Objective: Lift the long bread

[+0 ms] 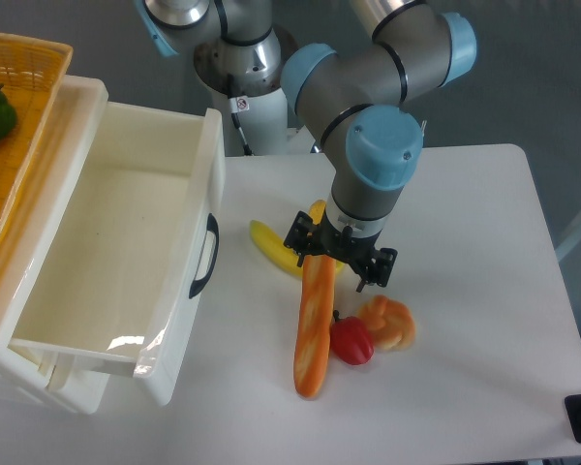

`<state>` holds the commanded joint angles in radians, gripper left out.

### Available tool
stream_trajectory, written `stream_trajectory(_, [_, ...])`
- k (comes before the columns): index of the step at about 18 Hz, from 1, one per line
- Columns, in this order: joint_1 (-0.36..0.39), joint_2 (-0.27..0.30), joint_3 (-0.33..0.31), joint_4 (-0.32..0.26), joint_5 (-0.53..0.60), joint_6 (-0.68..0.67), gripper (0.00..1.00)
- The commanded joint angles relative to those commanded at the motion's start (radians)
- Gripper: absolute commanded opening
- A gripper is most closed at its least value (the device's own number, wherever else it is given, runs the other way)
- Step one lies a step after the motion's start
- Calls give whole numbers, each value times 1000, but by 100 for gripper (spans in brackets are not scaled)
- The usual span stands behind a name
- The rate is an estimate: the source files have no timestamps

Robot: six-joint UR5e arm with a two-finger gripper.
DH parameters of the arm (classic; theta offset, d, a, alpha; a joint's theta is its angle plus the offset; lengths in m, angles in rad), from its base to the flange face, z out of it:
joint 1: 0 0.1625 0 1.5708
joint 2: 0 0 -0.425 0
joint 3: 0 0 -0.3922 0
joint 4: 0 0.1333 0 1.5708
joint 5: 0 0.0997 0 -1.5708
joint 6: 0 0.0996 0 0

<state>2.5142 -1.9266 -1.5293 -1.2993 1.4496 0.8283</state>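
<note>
The long bread (313, 329) lies on the white table (465, 223), an orange-tan loaf running from near the front edge up to the gripper. My gripper (336, 256) hangs straight down over the loaf's upper end, which reaches just under the wrist. Its black fingers (376, 267) stand spread apart on either side, open, and the loaf rests flat on the table. The fingertips themselves are plainly visible below the arm's blue-capped wrist.
A yellow banana (271, 247) lies just left of the gripper. A red pepper (351, 340) and a knotted golden roll (388, 323) sit right beside the loaf's lower half. A white open drawer (126, 252) and a wicker basket (19, 126) fill the left.
</note>
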Motion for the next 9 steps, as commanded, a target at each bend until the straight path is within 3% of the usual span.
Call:
stream_trajectory(6, [-9,-32,-80,40,5,-3,100])
stream_trajectory(9, [-12,-52,-88,48,21,-2,100])
